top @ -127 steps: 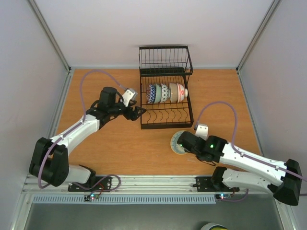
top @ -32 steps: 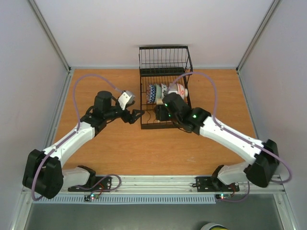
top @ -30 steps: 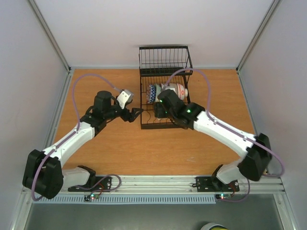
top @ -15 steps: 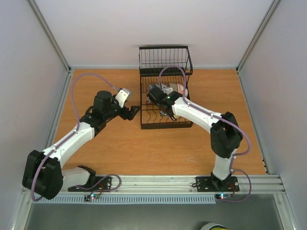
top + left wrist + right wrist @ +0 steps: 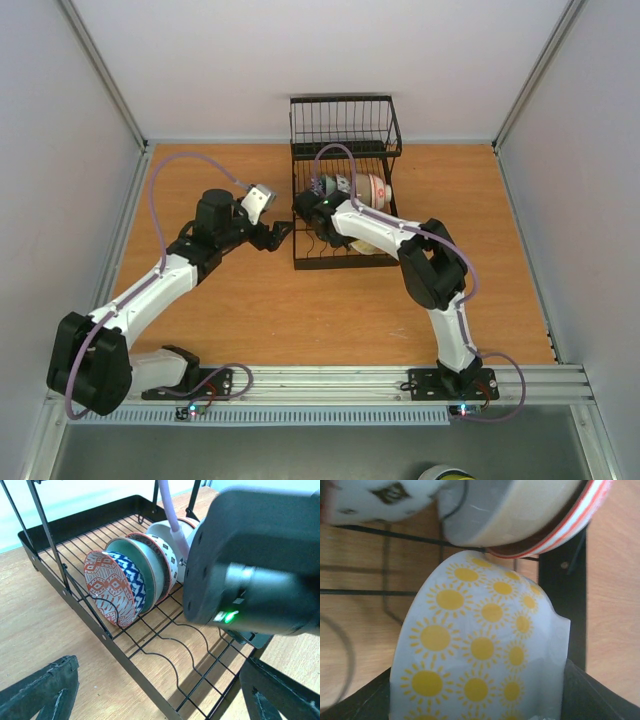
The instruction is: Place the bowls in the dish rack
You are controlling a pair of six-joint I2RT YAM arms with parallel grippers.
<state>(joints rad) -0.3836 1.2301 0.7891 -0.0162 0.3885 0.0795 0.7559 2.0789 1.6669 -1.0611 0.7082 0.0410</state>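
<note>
My right gripper [image 5: 480, 700] is shut on a white bowl with yellow suns [image 5: 480, 650], its fingers on both sides of it. It holds the bowl low in the front right part of the black wire dish rack [image 5: 297, 262], just in front of a red-striped bowl [image 5: 555, 525]. From above, the sun bowl [image 5: 372, 246] peeks out under my right forearm. Several patterned bowls [image 5: 112, 587] stand on edge in a row in the rack [image 5: 135, 665]. My left gripper [image 5: 283, 232] is open and empty beside the rack's left side.
The rack's taller wire basket [image 5: 343, 125] stands at the back. My right wrist [image 5: 250, 575] hangs over the rack's middle, close in front of my left gripper [image 5: 160, 695]. Grey walls close in the wooden table [image 5: 250, 310] on three sides.
My right arm has carried the sun bowl from the table's front right into the rack, and its wrist has swung left over the rack. My left arm has barely moved.
</note>
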